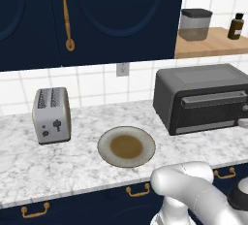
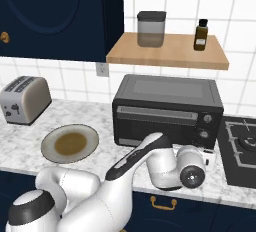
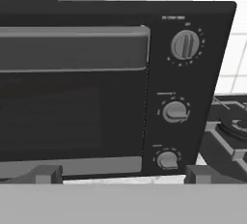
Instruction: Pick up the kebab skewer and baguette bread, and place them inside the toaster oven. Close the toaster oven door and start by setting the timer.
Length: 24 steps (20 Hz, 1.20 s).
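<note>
The toaster oven (image 2: 167, 110) stands on the counter under the wooden shelf, a dark grey box also in the left base view (image 1: 201, 98). Its door (image 3: 72, 117) is closed, with the grey bar handle (image 3: 72, 49) across the top and a dark window that shows nothing inside. Three knobs run down its right side: top (image 3: 185, 44), middle (image 3: 174, 111), bottom (image 3: 167, 160). My gripper (image 3: 123, 175) is open just in front of the oven's lower front, low over the counter, with nothing between its fingers. The kebab skewer and baguette bread are out of view.
A round plate (image 1: 104, 144) with a brown middle lies on the marble counter left of the oven. A silver two-slot toaster (image 1: 51, 115) stands further left. A stove burner (image 2: 242, 143) is to the oven's right. A jar (image 2: 151, 28) and a bottle (image 2: 201, 34) sit on the shelf.
</note>
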### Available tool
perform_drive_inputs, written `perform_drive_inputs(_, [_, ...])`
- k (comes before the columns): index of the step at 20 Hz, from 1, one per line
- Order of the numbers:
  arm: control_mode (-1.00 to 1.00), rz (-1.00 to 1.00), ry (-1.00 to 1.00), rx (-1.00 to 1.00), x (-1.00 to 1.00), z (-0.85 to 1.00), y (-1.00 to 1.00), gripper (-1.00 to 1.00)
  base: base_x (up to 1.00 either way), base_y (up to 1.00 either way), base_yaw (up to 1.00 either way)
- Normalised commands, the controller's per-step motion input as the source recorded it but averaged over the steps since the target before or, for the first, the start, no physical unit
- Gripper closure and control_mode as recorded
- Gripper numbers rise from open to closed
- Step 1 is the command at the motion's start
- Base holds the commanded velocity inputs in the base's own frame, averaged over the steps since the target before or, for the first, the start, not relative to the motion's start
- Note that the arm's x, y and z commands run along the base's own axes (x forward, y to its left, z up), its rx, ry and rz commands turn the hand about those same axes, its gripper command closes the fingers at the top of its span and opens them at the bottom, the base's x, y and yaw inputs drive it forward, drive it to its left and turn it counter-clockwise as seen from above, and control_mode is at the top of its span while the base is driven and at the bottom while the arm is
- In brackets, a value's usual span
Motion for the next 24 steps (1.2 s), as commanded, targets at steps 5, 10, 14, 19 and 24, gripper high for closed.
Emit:
perform_drive_inputs(5, [-1.00, 0.00, 0.09, 0.00, 0.00, 0.00, -0.14, -1.00, 0.00, 0.00, 0.00])
perform_drive_inputs(10, [-1.00, 0.00, 0.03, 0.00, 0.00, 0.00, -0.07, -1.00, 0.00, 0.00, 0.00])
perform_drive_inputs(14, [-1.00, 0.00, 0.00, 0.00, 0.03, 0.00, -0.10, -1.00, 0.00, 0.00, 0.00])
perform_drive_inputs(19, [-1.00, 0.00, 0.00, 0.00, 0.18, -0.01, -0.21, -1.00, 0.00, 0.00, 0.00])
perform_drive_inputs(24, [-1.00, 0.00, 0.00, 0.00, 0.26, -0.04, -0.29, -1.00, 0.00, 0.00, 0.00])
